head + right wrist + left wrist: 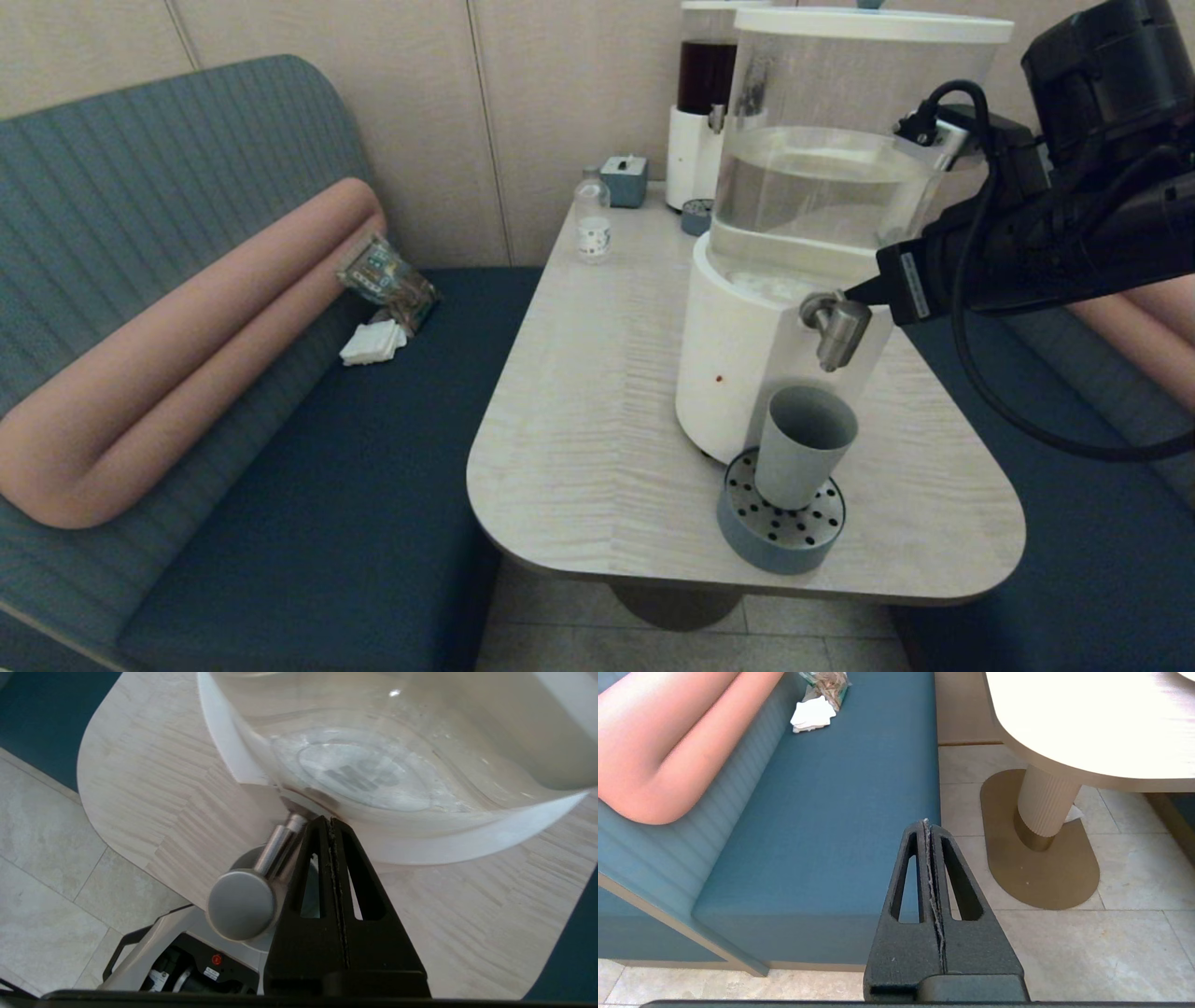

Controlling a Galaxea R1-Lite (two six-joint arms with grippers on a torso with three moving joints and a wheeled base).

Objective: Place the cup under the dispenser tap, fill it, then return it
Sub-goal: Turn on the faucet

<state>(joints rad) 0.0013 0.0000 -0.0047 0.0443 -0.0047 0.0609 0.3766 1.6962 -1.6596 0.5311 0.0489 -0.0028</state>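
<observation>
Cup (803, 446): upright on the round perforated drip tray (782, 527), directly below the dispenser tap (837, 329); placement step looks done.
Fill level: inside of cup not readable from the head view; no stream visible from the spout; filling judged not done or barely begun.
Right gripper (332, 828): fingers pressed together, nothing between them, tip right beside the tap on its right side, near where the spout joins the white base; contact with the tap likely but not certain. Probably lining up to work the tap.
Left gripper (927, 830): fingers together, empty, parked low off the table over the edge of the blue bench seat (822, 826) and the floor; idle.
Left to do: open tap, fill, close tap, grasp cup, return it to the table (597, 392).
Large dispenser (822, 187): clear tank partly full of water, white cylindrical base, just behind the cup.
Other things: slim dispenser with dark liquid (705, 103) at the far end, small tray at its foot; small clear bottle (592, 222) and a small blue box (625, 180) near the far edge; snack packet (387, 280) and white napkins (373, 343) on the bench.
In the way: nothing between cup and tap; the tank wall sits close beside the right gripper, open room above. Cup is tall on a raised tray, so judged tippable if knocked when the arm drops down.
</observation>
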